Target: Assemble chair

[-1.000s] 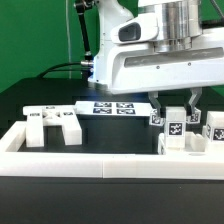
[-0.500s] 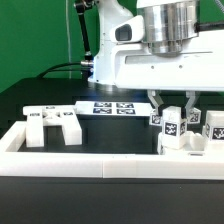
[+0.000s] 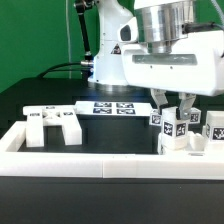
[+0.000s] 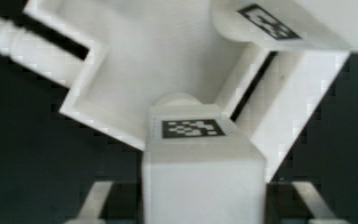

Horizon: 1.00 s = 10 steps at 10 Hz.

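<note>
white two-finger gripper, upper right of frame | jaws pinching small white plastic tagged leg post | wrist rotated since 1s ago, post turned with it | prob. screwing it in

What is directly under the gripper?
A white tagged post of the chair, clamped by the gripper, with other chair parts beside it. The border rail partly covers its base, but it stands in a larger white chair part.
</note>
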{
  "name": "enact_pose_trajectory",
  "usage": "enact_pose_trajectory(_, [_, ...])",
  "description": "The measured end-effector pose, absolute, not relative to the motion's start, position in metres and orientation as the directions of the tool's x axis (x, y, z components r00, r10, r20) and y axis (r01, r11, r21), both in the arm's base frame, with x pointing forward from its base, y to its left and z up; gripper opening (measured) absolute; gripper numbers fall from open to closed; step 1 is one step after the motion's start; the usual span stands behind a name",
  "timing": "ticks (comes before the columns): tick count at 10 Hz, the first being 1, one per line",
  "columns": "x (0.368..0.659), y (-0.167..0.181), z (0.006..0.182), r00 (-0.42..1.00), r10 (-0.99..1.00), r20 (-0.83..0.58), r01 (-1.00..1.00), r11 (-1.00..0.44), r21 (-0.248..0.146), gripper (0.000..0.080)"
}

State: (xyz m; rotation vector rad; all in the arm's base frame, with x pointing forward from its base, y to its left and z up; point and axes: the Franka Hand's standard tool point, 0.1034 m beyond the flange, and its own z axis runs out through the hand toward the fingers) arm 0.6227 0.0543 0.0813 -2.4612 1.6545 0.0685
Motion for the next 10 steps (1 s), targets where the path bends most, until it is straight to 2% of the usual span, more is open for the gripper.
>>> enact_pose_trajectory(3, [0.6229, 0.0545, 0.0812, 0.279, -0.949, -0.146, -0.958, -0.266, -0.104, 0.029])
enact_pose_trajectory(5, [0.6228, 0.0548, 0.081, 0.291, -0.945, -0.145, -0.955, -0.278, -0.106, 0.029])
enact_pose_trajectory(7, [0.6248, 0.0603, 0.0847, 0.385, -0.914, -0.128, -0.922, -0.373, -0.105, 0.0542])
enact_pose_trajectory(8, [0.6269, 0.0627, 0.0871, 0.457, -0.882, -0.118, -0.888, -0.444, -0.119, 0.0619])
enact_pose_trajectory(10, [0.6274, 0.062, 0.0868, 0.626, -0.775, -0.089, -0.778, -0.612, -0.143, 0.0643])
